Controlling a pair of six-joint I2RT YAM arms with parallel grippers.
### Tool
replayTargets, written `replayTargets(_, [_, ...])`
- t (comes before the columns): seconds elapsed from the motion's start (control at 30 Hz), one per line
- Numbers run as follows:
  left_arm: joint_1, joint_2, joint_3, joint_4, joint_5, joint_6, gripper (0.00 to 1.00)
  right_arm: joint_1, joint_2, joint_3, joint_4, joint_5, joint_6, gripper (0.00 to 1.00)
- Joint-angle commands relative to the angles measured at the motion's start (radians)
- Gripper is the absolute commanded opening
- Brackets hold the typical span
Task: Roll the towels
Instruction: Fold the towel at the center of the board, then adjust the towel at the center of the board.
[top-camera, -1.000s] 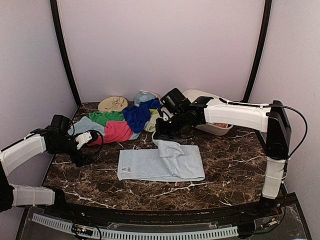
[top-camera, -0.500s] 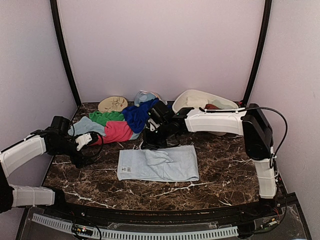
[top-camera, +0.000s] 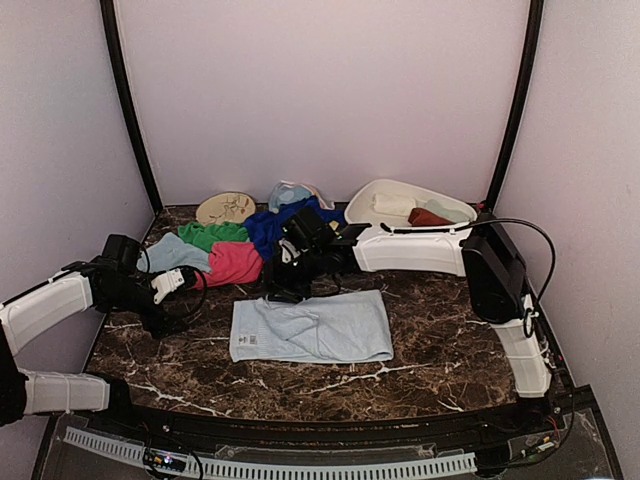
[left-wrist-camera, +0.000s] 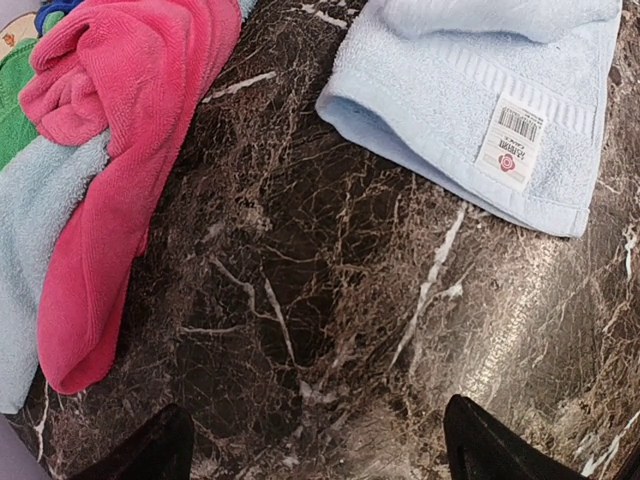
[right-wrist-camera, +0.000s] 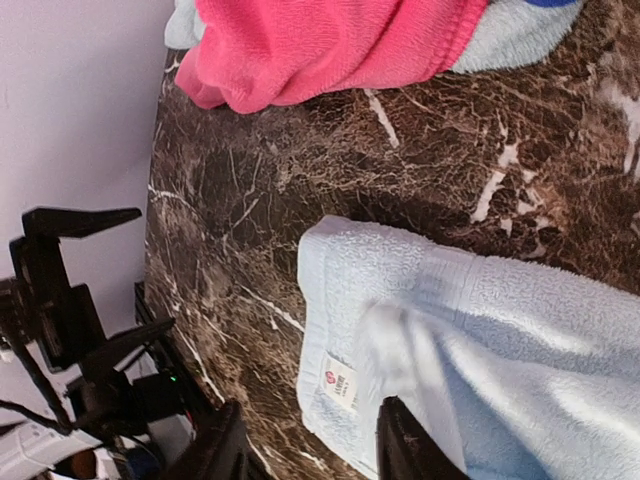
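Note:
A light blue towel (top-camera: 310, 330) lies flat on the dark marble table, with a loose fold across its middle. Its white label (left-wrist-camera: 510, 145) sits near the left end. My right gripper (top-camera: 280, 288) hangs just above the towel's far left corner. In the right wrist view its jaws (right-wrist-camera: 310, 450) stand apart over the towel (right-wrist-camera: 470, 330) with nothing between them. My left gripper (top-camera: 185, 285) hovers open over bare table (left-wrist-camera: 320, 455), left of the towel (left-wrist-camera: 480, 80) and near a pink towel (left-wrist-camera: 130, 130).
A heap of towels lies at the back left: pink (top-camera: 232, 262), green (top-camera: 212, 235), dark blue (top-camera: 275, 225) and pale blue (top-camera: 168, 250). A white basin (top-camera: 362, 205) at the back right holds rolled towels. A tan round object (top-camera: 225, 208) lies by the back wall.
My right gripper swept left over the towel, dragging a lifted fold with it, then opened and let go. The towel lies flatter and slightly further left. The left arm stayed put.

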Motion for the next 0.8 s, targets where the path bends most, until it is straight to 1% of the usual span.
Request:
replayTargets(0.0, [0.007, -0.018, 0.009, -0.021, 0.012, 0.0, 0.89, 0.006, 0.011, 0.048, 0.028, -0.014, 0.005, 0.62])
replayTargets(0.03, [0.006, -0.02, 0.008, -0.02, 0.011, -0.002, 0.89, 0.007, 0.004, 0.063, 0.004, -0.004, -0.014, 0.63])
replayTargets(0.13, [0.006, -0.022, 0.006, -0.015, 0.006, -0.005, 0.89, -0.003, -0.032, 0.076, -0.065, 0.046, -0.063, 0.62])
replayTargets(0.23, [0.007, -0.016, 0.008, -0.015, 0.005, -0.013, 0.89, -0.02, -0.089, 0.036, -0.131, 0.113, -0.127, 0.63])
replayTargets(0.43, [0.01, -0.015, 0.016, -0.017, 0.014, -0.02, 0.89, -0.041, -0.236, -0.26, -0.102, 0.189, -0.222, 0.69])
replayTargets(0.5, [0.011, -0.013, 0.015, -0.014, 0.014, -0.022, 0.89, -0.042, -0.245, -0.306, -0.087, 0.172, -0.24, 0.69])
replayTargets(0.57, [0.013, -0.006, 0.019, -0.012, 0.015, -0.026, 0.89, -0.041, -0.225, -0.317, -0.075, 0.133, -0.25, 0.69])
replayTargets(0.7, [0.012, 0.004, 0.033, -0.019, 0.016, -0.033, 0.89, -0.022, -0.207, -0.345, 0.041, 0.019, -0.235, 0.69])
replayTargets(0.77, [0.013, 0.0, 0.035, -0.017, 0.015, -0.029, 0.89, 0.001, -0.197, -0.328, 0.058, -0.022, -0.234, 0.69])
